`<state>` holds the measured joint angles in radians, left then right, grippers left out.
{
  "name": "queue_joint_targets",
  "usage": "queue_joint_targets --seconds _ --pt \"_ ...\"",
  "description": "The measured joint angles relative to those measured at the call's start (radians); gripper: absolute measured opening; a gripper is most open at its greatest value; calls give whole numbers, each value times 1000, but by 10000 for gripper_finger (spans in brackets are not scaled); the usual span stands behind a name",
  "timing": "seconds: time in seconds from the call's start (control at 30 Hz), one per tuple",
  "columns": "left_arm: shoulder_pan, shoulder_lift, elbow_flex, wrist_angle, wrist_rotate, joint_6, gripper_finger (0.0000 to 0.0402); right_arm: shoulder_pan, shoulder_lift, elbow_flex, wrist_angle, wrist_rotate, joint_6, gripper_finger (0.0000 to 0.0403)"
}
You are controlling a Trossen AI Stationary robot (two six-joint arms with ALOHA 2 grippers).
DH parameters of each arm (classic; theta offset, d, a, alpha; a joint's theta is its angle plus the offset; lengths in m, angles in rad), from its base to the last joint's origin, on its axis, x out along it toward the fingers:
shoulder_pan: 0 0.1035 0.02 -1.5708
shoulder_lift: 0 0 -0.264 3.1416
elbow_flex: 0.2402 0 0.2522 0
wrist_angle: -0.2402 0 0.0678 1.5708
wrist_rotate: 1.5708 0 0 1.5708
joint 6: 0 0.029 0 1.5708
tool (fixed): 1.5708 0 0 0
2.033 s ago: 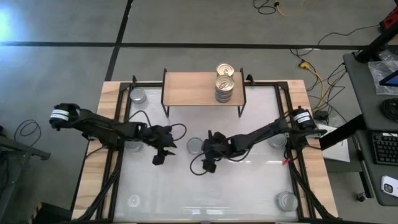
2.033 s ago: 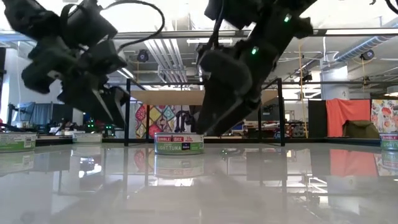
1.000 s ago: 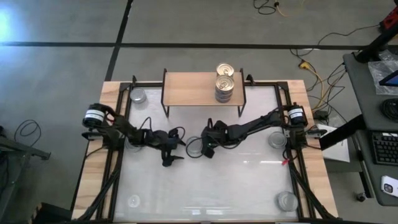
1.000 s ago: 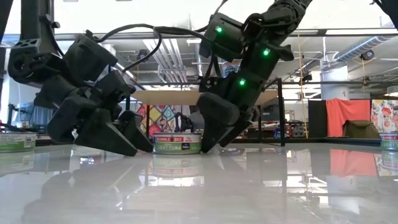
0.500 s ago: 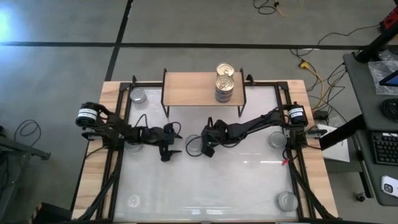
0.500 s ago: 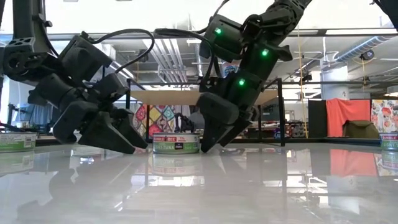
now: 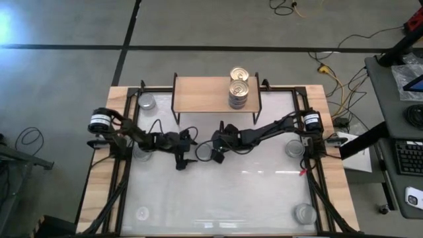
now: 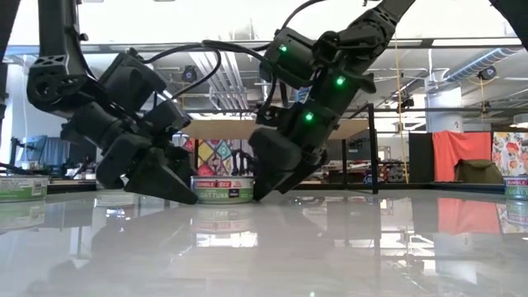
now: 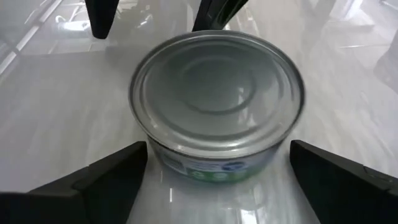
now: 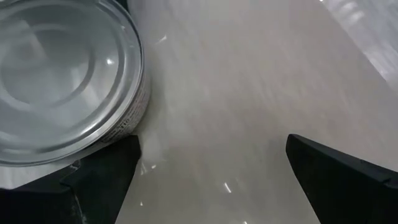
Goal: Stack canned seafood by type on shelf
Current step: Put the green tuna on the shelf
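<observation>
A silver-topped tin [image 9: 216, 106] of the canned seafood stands upright on the glossy white table, near its middle [image 7: 203, 153]. My left gripper [image 7: 187, 157] is open, low over the table on the tin's left; its fingers [image 9: 112, 177] stand on either side of the tin with small gaps. My right gripper [image 7: 215, 152] is open and slants down at the tin's right side [image 8: 247, 191]. The shelf [image 7: 205, 94] stands at the table's far edge, with gold-topped tins [image 7: 238, 88] stacked on its right part. My right gripper meets the tin's side wall near the bottom [image 10: 134, 127] with the tip of one finger [image 10: 118, 165]; the other finger stands free over bare table. The fingers slant down from the table's right. The tin rests flat on the table, upright.
Single tins stand at the table's far left corner [image 7: 147, 102], left edge [image 7: 141, 153], right edge [image 7: 294, 148] and near right corner, [image 7: 305, 213]. Black rails [image 7: 125, 172] run along the table's sides. Bare table lies near the front.
The middle tin has slid a little toward the table's left, with my right gripper following at its right side. My left gripper has come down, drawn back slightly toward the left edge, then come forward again around the tin.
</observation>
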<state>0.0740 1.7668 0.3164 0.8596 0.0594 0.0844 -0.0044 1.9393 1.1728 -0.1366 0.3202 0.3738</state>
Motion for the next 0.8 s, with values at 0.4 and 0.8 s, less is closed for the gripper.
queue_joint_targets --seconds 0.4,0.8 --pt "4 48 10 65 34 -13 379 3 37 -3 115 6 16 400" --pt "2 67 -8 159 36 -16 378 27 30 56 -79 -1 63 400"
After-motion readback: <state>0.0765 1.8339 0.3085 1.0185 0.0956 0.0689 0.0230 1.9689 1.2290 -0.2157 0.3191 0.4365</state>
